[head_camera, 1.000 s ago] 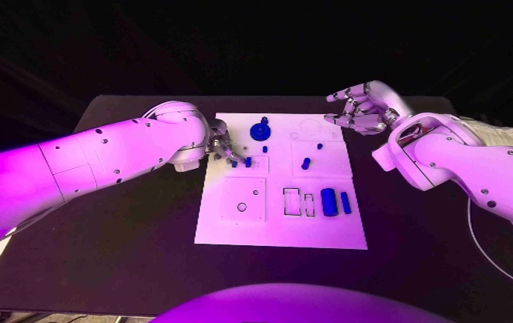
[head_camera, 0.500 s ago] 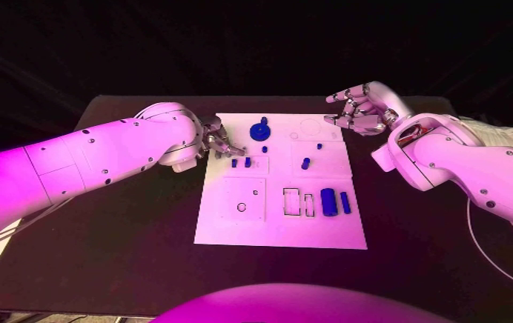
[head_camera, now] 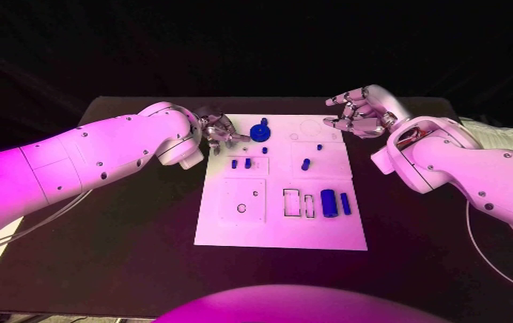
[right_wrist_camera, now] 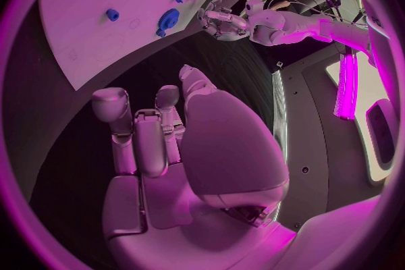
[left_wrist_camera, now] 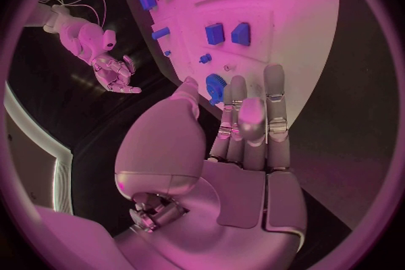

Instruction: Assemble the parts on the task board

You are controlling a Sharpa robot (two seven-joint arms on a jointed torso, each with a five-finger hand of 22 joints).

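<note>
The white task board [head_camera: 280,227] lies in the middle of the black table. A round blue part [head_camera: 261,130] with a peg stands near its far edge. Two small blue parts [head_camera: 241,164] stand side by side closer in, with other small pegs [head_camera: 306,164] to their right. A larger blue block [head_camera: 328,201] and a thin bar [head_camera: 345,203] stand at the near right. My left hand [head_camera: 219,132] hovers at the board's far left edge beside the round part [left_wrist_camera: 217,86], fingers [left_wrist_camera: 253,115] stretched out and empty. My right hand [head_camera: 358,113] hangs over the far right corner, fingers loosely bent, holding nothing.
Empty outlined slots [head_camera: 292,201] mark the board's near half, and a round recess [head_camera: 242,207] sits at near left. Bare black table [head_camera: 128,219] lies on both sides of the board. The right wrist view shows the left hand [right_wrist_camera: 221,19] beyond the board [right_wrist_camera: 93,7].
My left hand has moved away from the two small blue parts towards the round blue part, leaving them standing. The right hand has hardly moved.
</note>
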